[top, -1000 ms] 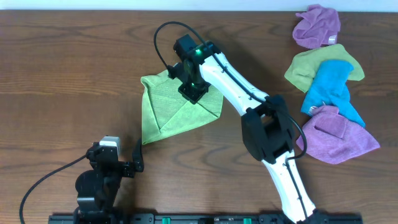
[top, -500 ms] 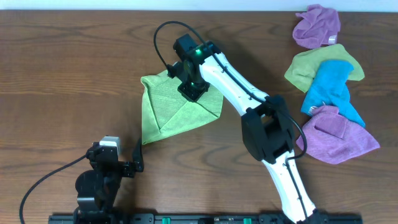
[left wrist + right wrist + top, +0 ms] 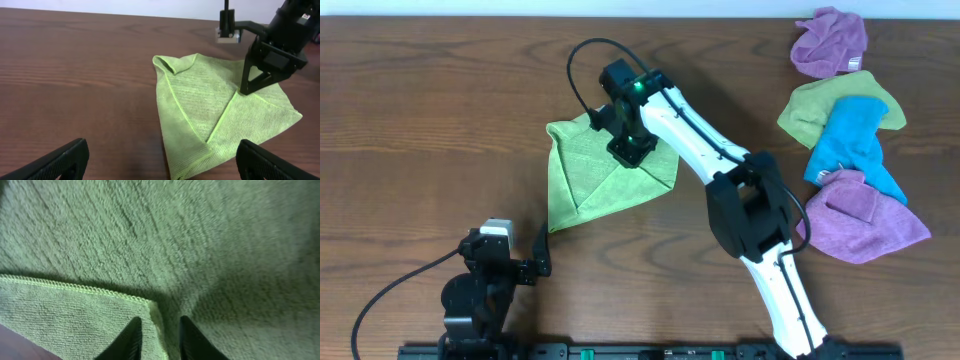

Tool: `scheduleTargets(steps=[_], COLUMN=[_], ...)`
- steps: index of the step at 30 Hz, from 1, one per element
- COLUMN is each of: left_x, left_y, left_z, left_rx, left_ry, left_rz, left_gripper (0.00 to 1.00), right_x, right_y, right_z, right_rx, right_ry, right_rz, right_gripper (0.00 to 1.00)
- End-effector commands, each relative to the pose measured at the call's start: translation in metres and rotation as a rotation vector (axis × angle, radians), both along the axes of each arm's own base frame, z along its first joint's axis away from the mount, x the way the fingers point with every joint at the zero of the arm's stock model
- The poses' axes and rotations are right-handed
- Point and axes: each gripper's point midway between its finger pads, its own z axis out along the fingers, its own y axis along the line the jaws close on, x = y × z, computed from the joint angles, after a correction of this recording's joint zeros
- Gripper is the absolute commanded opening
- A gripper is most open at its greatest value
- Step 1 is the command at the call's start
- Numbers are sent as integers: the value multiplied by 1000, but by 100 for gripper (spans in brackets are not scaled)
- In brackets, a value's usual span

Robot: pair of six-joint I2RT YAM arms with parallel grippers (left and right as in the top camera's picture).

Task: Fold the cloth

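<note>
Wooden table [image 3: 440, 110], lime-green cloth [image 3: 590, 175] partly folded.
Right gripper [image 3: 632, 152] narrowly parted astride a hemmed cloth corner; left gripper [image 3: 160, 160] wide, empty.

Your right arm [image 3: 720, 160]: extended far forward and left across workspace, wrist pitched down. Right gripper [image 3: 631, 150]: pointed downward, fingers [image 3: 131, 339] set a narrow gap apart, tips at surface level. Your left arm [image 3: 480, 290]: retracted near base, folded low. Left gripper [image 3: 160, 162]: fingers [image 3: 57, 161] spread wide, level, nothing between them.
</note>
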Motion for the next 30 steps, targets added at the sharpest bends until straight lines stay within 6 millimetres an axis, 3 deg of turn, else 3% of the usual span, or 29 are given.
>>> scheduleTargets(steps=[1,5,12,21,30], left_x=[0,0,0,0,0], left_y=[-1,-1,-1,-1,-1], left_z=[-9,-10,-10,-9,-9], left_rx=[15,15,15,15,15], left_ry=[16,16,16,16,16], left_rz=[-12,-12,-12,-12,-12], left_gripper=[95,95,95,95,95], right_x=[-8,-9,-18,-82,-127], right_y=[2,1,-2,7,10], right_z=[-11,-12,-10,24,31], right_rx=[2,1,-13,65,-45], right_ry=[37,39,82,394,497], right_rz=[21,21,5,-19,13], right_gripper=[21,3,1,1,2])
